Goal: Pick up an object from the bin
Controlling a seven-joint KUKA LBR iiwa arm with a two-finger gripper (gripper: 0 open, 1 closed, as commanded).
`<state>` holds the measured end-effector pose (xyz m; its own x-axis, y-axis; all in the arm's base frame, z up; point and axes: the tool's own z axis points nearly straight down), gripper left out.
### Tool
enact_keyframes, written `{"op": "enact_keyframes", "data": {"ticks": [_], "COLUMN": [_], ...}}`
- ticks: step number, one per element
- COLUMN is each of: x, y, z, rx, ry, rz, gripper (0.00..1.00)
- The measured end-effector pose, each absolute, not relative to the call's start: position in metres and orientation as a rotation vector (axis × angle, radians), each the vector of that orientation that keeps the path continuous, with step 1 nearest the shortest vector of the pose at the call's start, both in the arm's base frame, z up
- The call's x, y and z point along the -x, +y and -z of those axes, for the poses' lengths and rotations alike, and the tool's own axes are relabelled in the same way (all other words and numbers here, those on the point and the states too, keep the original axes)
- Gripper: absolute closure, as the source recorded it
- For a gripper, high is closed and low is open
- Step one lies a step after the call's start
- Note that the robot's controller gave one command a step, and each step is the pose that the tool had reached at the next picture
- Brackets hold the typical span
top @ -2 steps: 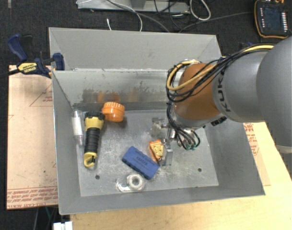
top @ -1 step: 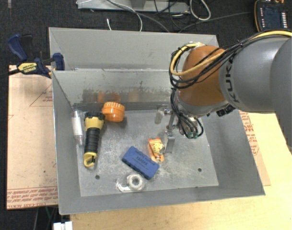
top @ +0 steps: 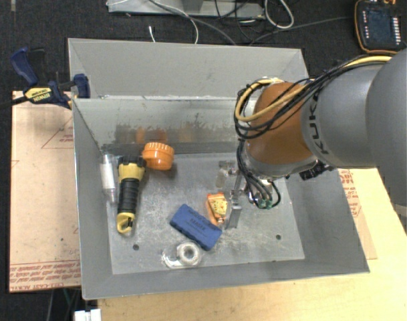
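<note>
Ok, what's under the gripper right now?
A small orange-and-yellow packet lies beside the gripper, next to the blue block. The arm's orange wrist hides the bin floor behind.

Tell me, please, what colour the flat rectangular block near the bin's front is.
The flat rectangular block is blue, clearest in the camera view.

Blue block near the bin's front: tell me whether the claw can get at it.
Probably yes. The blue block lies uncovered on the bin floor, and the claw hangs close beside it. Only a small orange-yellow thing sits near its corner and could get nudged.
</note>
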<state>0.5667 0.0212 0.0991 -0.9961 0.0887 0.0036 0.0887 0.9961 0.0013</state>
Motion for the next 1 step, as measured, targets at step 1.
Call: {"op": "enact_keyframes", "data": {"ticks": [1], "x": [-0.5590], "y": [0.0267], "z": [-0.0713], "rx": [0.128], "ry": [-3.156], "rz": [-0.003], "gripper": [0.00]}}
